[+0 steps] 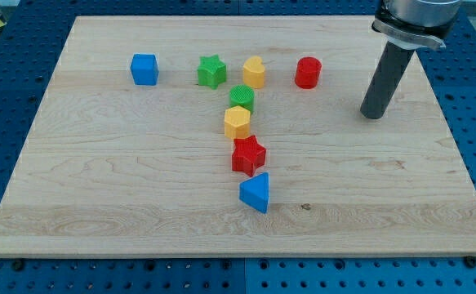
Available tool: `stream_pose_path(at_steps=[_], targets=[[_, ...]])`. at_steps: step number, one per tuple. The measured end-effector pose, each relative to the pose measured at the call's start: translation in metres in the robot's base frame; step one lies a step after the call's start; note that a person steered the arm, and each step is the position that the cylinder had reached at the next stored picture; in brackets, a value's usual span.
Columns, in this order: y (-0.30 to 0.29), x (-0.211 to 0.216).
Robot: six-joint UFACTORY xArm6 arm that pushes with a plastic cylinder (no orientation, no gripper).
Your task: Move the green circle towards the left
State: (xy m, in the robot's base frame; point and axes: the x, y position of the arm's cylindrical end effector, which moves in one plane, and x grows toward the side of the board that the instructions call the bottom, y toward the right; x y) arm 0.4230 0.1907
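Note:
The green circle [242, 97] is a short green cylinder near the board's upper middle. It touches the yellow hexagon [237, 122] below it and sits just below the yellow heart-like block [254, 72]. My tip [372, 114] rests on the board far to the view's right of the green circle, past the red cylinder [308, 73]. It touches no block.
A green star [211, 71] lies up-left of the green circle and a blue cube [144, 69] farther left. A red star [248, 155] and a blue triangle [255, 193] continue the column downward. The wooden board [99, 204] sits on a blue pegboard.

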Motion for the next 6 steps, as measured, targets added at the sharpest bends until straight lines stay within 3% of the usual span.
stream_pose_path(at_steps=[1, 3, 6], targets=[[-0.023, 0.0], [-0.121, -0.026], [-0.194, -0.023]])
